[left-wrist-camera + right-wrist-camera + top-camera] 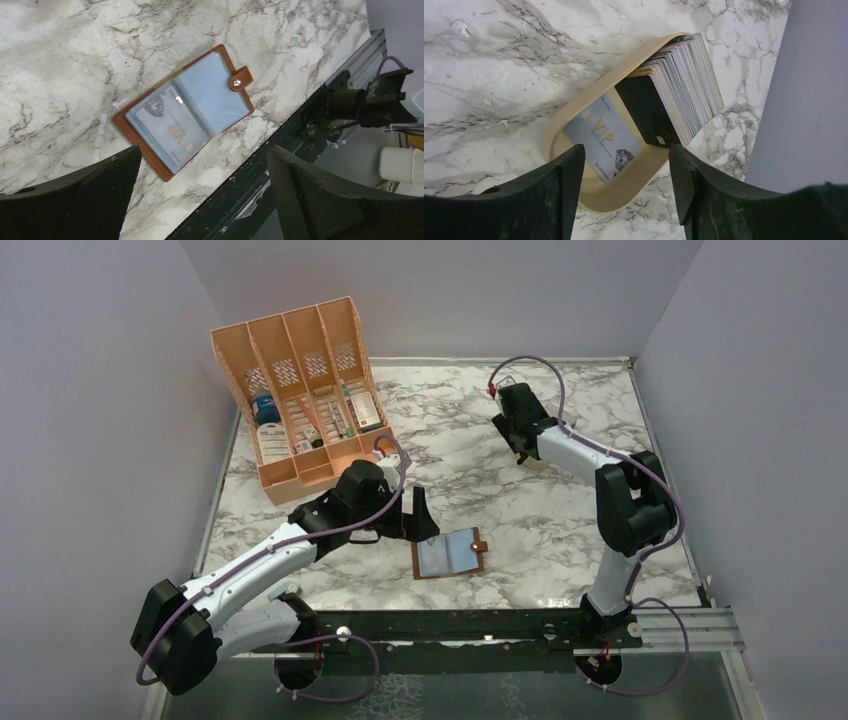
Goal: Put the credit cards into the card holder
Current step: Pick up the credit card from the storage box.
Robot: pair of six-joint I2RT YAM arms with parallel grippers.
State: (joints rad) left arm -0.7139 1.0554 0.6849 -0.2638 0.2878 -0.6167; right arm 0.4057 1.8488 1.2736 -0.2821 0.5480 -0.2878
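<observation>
The brown leather card holder (448,554) lies open on the marble table near the front edge. In the left wrist view it (150,155) shows one pale grey card (167,131) inside a clear bluish sleeve. My left gripper (415,518) is open and empty, just left of and above the holder; its fingers (100,192) frame it. The credit cards (681,82) stand as a stack in a small tan stand (624,192) at the back right, with a dark card at the front and one grey card (604,137) lying flat. My right gripper (626,152) is open and empty above the stand.
A big orange slotted organiser (300,400) with small boxes and bottles stands at the back left. Purple-grey walls close in the table on three sides. A black metal rail (480,625) runs along the front edge.
</observation>
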